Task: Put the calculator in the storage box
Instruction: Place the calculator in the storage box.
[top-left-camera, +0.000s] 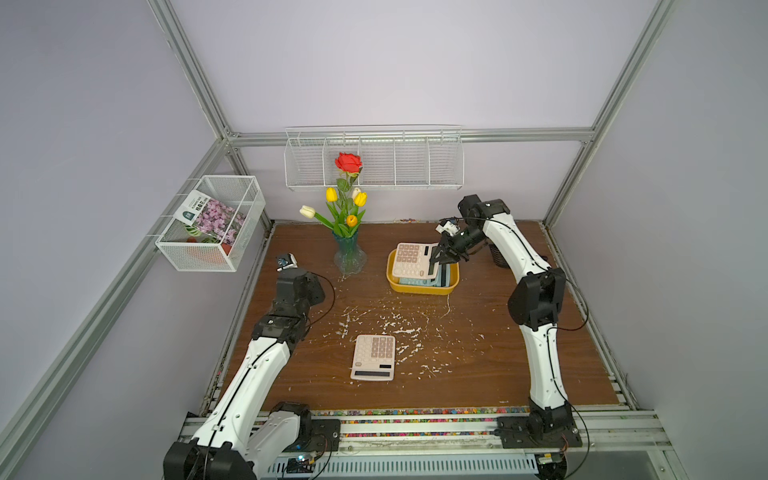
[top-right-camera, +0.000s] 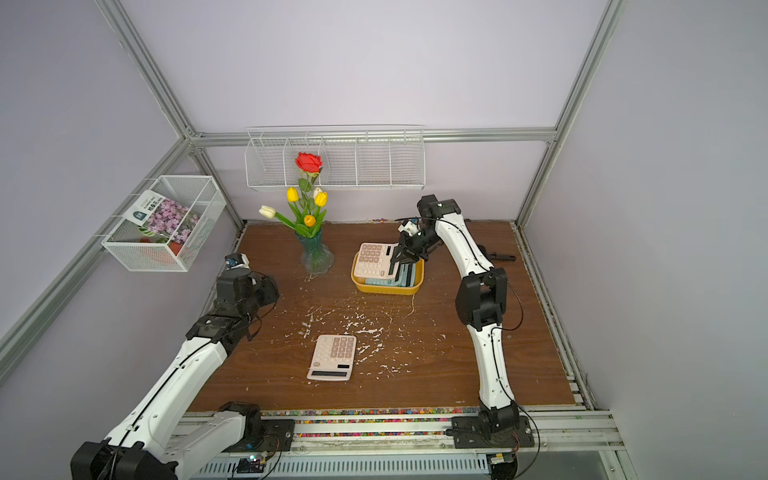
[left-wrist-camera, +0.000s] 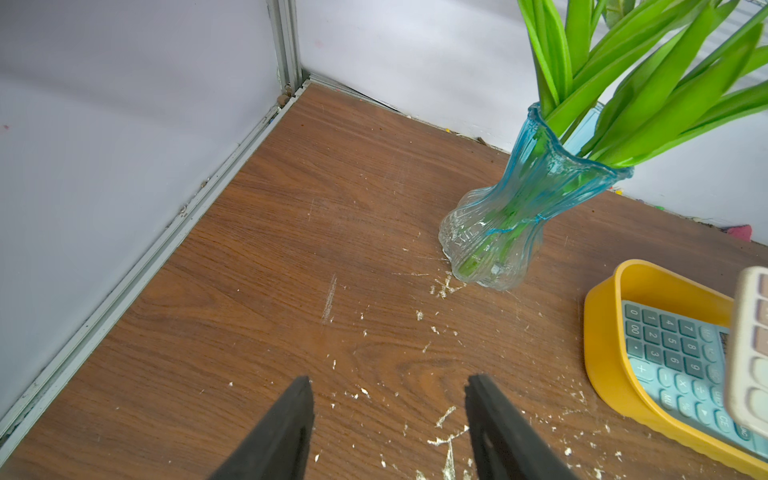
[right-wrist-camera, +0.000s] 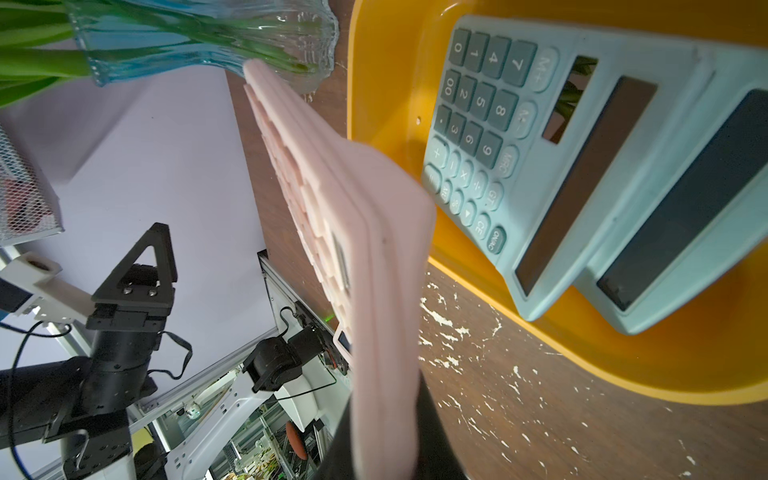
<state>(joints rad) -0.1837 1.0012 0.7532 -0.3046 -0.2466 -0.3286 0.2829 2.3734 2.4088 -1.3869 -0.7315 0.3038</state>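
The right gripper (top-left-camera: 440, 258) is clamped on the display end of a pink calculator (top-left-camera: 412, 259), holding it tilted above the yellow storage box (top-left-camera: 424, 290); whether it touches the box I cannot tell; two blue calculators (right-wrist-camera: 490, 124) lie overlapping inside the box, keys up; a second pink calculator (top-left-camera: 374, 357) lies flat near the front middle of the desk (top-left-camera: 478, 365), well apart from the box; the left gripper (left-wrist-camera: 388, 382) hangs over bare desk near the left wall, jaws apart, holding nothing; a glass vase (top-left-camera: 349, 254) of flowers stands near the box.
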